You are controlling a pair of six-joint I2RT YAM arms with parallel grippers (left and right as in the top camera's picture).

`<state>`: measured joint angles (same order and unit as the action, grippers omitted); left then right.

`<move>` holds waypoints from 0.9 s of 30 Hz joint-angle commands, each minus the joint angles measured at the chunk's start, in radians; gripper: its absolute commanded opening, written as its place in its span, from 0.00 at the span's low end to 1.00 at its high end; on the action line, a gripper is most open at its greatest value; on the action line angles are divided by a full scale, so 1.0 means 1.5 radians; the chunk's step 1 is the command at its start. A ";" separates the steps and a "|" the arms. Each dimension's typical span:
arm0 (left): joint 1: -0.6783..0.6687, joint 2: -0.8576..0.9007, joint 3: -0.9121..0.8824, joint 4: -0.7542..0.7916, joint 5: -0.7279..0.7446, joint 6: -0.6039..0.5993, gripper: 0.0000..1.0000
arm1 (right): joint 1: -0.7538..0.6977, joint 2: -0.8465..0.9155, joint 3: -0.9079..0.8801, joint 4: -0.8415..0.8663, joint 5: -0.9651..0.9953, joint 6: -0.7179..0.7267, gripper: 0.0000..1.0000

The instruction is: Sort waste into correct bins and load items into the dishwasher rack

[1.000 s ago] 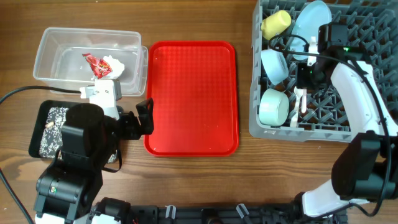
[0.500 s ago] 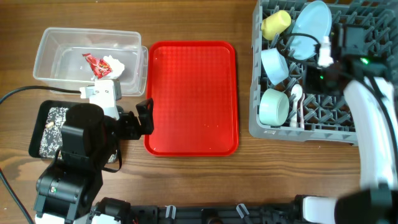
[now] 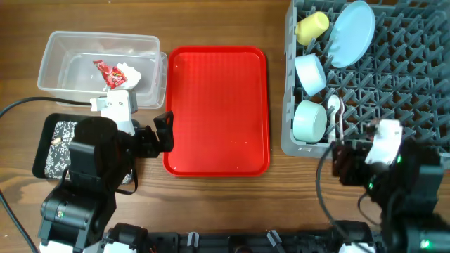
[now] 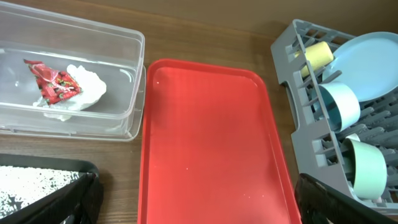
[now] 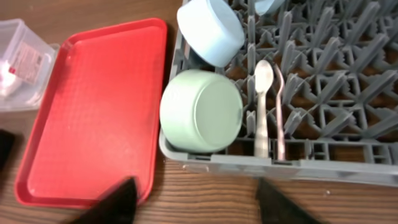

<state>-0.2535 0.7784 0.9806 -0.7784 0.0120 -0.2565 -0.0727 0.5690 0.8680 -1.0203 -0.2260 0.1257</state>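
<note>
So all we've got here besides the main stuff is a flat red serving tray [image 3: 216,109] sitting on a brown wooden table [image 3: 232,204]. The tray's a rectangle with rounded corners and a low raised rim, and up close we can see a fine grid texture on its surface. We spot a few tiny pale specks on it, can't tell what they are. The wood grain runs left to right.

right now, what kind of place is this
Probably a mock cafeteria dish-return station on a wooden table: a grey dishwasher rack holding bowls and a plate, a red tray, and a clear tub with a wrapper inside.
</note>
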 commanded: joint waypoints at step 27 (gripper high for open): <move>-0.004 0.025 -0.001 -0.053 -0.041 0.011 1.00 | 0.003 -0.094 -0.021 0.016 -0.025 0.798 1.00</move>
<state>-0.2539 0.8352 0.9806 -0.8310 0.0116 -0.2562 -0.0727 0.4366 0.8371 -0.9882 -0.2508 1.0481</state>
